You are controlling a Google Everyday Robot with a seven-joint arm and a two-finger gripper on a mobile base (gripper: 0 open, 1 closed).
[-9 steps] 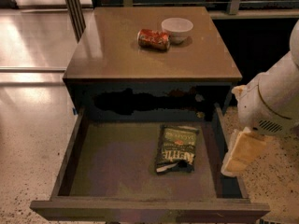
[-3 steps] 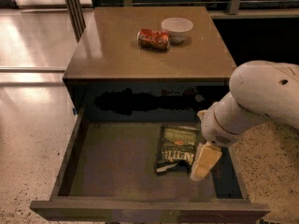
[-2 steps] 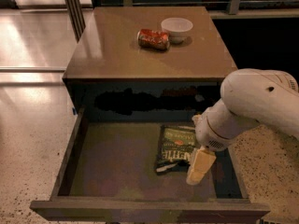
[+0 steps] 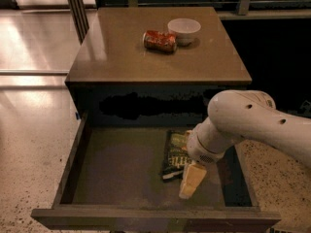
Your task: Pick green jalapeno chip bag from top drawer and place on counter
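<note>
The green jalapeno chip bag point(image 4: 174, 155) lies flat on the olive-brown bottom of the open top drawer point(image 4: 121, 171), right of its middle. My gripper point(image 4: 192, 181), cream-coloured at the end of the white arm, hangs down inside the drawer right over the bag's lower right corner and hides that side of it. Whether it touches the bag is not visible. The brown counter point(image 4: 146, 62) is the cabinet top behind the drawer.
A crushed red can point(image 4: 159, 40) and a white bowl point(image 4: 184, 30) stand at the back of the counter. The drawer's front rail point(image 4: 146, 220) and side walls frame the bag. Pale speckled floor lies left and right of the cabinet.
My arm has swung left from beside the drawer's right wall into the drawer, and the gripper now sits over the bag's right edge. The bag has not moved.
</note>
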